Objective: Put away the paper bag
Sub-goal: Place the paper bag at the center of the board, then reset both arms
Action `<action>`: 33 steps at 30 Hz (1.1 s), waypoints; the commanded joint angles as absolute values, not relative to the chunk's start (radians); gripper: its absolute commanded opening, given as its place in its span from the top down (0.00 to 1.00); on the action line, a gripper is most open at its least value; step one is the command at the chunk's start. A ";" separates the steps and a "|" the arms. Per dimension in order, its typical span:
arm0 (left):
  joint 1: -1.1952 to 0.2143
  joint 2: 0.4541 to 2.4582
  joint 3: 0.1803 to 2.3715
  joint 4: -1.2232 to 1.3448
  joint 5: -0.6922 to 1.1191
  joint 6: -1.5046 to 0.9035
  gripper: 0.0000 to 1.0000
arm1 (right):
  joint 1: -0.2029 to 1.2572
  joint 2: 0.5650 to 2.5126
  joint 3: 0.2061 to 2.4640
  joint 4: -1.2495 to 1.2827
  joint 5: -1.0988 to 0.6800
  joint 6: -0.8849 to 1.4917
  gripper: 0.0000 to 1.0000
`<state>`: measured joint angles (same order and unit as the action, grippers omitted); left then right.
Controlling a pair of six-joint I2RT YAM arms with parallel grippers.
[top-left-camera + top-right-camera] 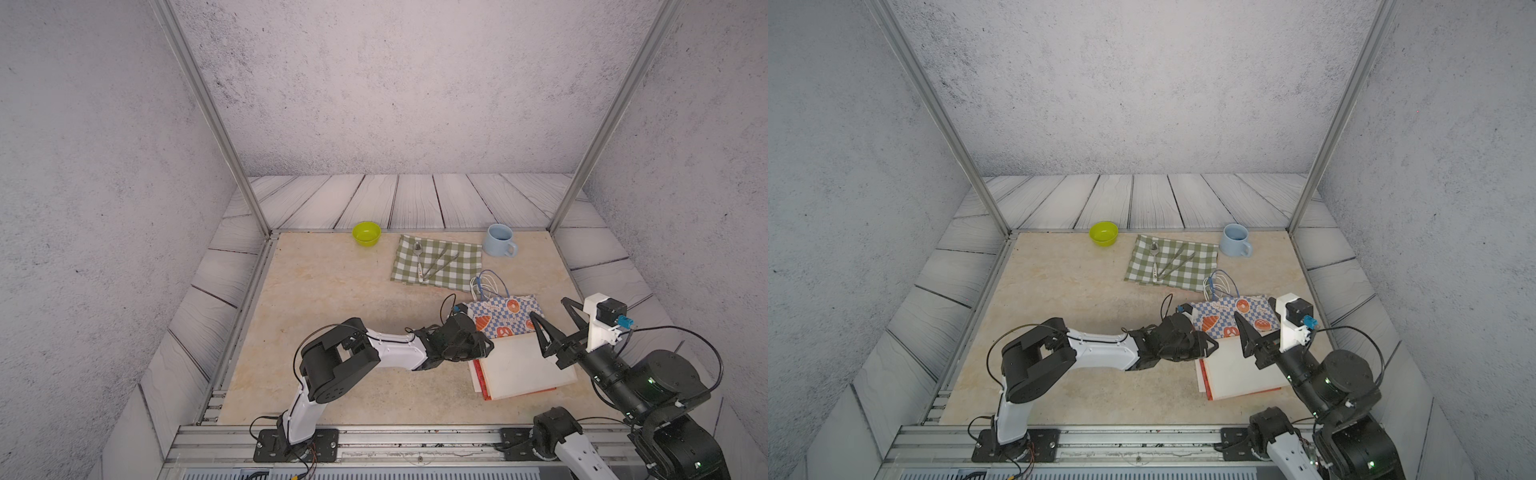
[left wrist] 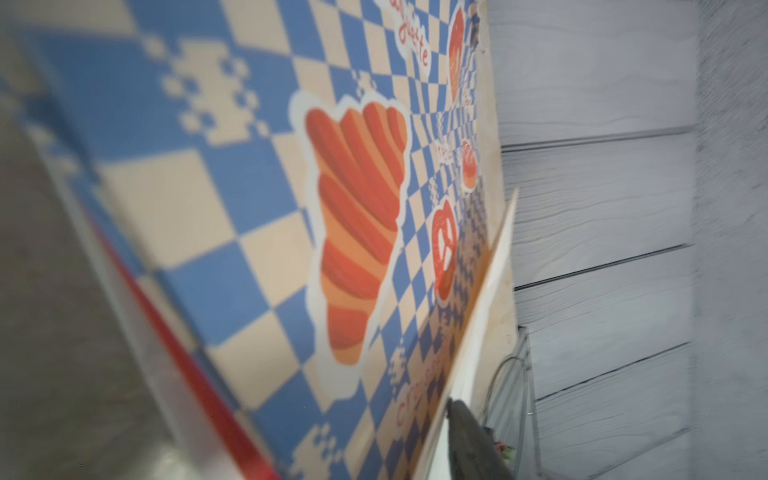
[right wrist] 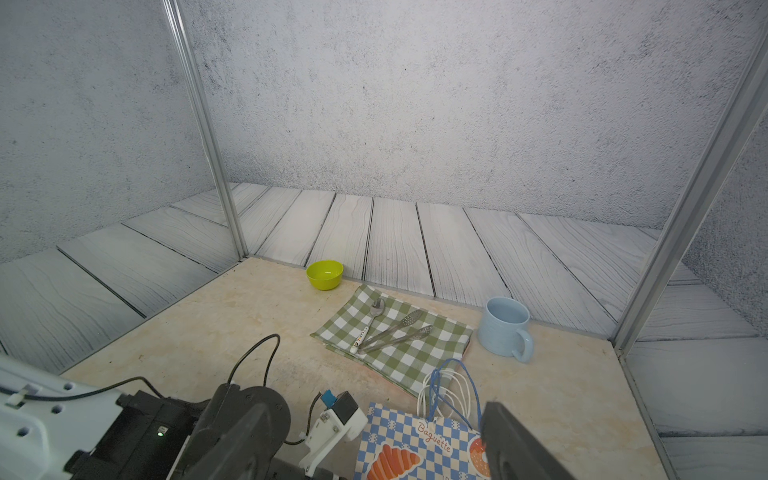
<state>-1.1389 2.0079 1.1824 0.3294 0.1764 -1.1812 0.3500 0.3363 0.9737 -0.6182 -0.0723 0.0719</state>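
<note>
Left arm lies low, reaching rightward, left gripper (image 1: 487,345) at the paper bag (image 1: 505,318) edge; its jaws are partly open. Right arm is raised, right gripper (image 1: 548,306) spread wide and empty above the bag, which lies flat with its near end under one white board (image 1: 523,365). One green bowl (image 1: 366,233), one blue mug (image 1: 498,241), one checked cloth (image 1: 461,266), one spoon (image 1: 418,259), one tongs (image 1: 440,262).

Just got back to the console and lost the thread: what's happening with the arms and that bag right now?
The paper bag lies flat on the table, its near end tucked under a white board. The left gripper is at the board's left corner beside the bag; whether it grips anything is unclear. The right gripper hangs open and empty above where bag and board meet. The bag's handles point toward the checked cloth.
</note>
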 commanded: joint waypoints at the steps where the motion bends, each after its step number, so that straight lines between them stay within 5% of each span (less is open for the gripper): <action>1: -1.127 1.941 1.184 0.194 0.113 -1.175 0.44 | 0.351 0.337 0.968 -0.613 -0.047 0.080 0.19; 4: -1.122 1.914 1.187 0.141 0.079 -1.169 0.35 | 0.351 0.341 0.963 -0.609 -0.048 0.081 0.19; 12: -1.113 1.742 1.169 -0.116 -0.265 -1.097 0.35 | 0.351 0.354 0.945 -0.597 -0.023 0.091 0.19; 18: -1.061 1.555 1.057 -0.234 -0.618 -0.911 0.34 | 0.349 0.395 0.899 -0.662 0.199 0.173 0.17; 24: -0.893 1.302 0.858 -0.250 -0.830 -0.663 0.21 | 0.351 0.457 0.707 -0.466 0.390 0.207 0.11; 33: -0.402 0.973 0.542 0.007 -0.620 -0.221 0.18 | 0.299 0.817 0.412 0.141 0.483 0.106 0.01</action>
<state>-0.4934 0.9916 0.5877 -0.0803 -0.6971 -0.4187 0.3298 0.7326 0.4511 -0.1284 0.4332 0.1551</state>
